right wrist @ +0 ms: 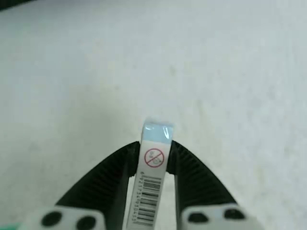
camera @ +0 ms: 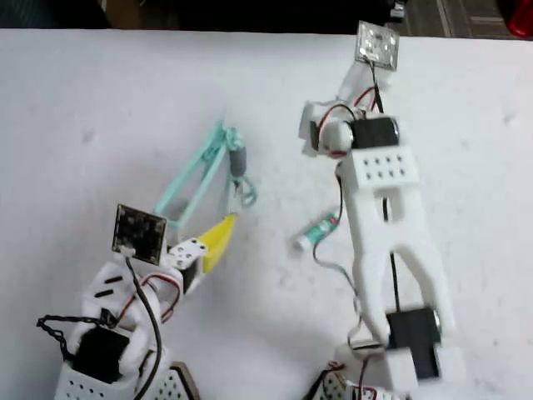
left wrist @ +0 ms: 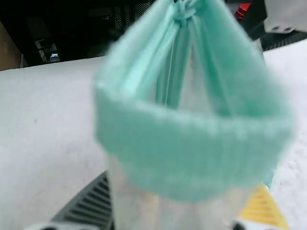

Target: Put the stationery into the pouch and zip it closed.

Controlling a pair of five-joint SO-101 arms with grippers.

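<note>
One white table (camera: 83, 100), mint pouch (camera: 191, 179) on it — dark room (camera: 250, 12) beyond

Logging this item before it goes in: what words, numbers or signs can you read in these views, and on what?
Red crossed-out circle sign, no words: on the white stick with a pale blue tip, held in the right claw.
Barcode with digits, same stick: too small to read.
Mint green fabric pouch: no text visible.
Small white and green tube: too blurred to read.
</note>
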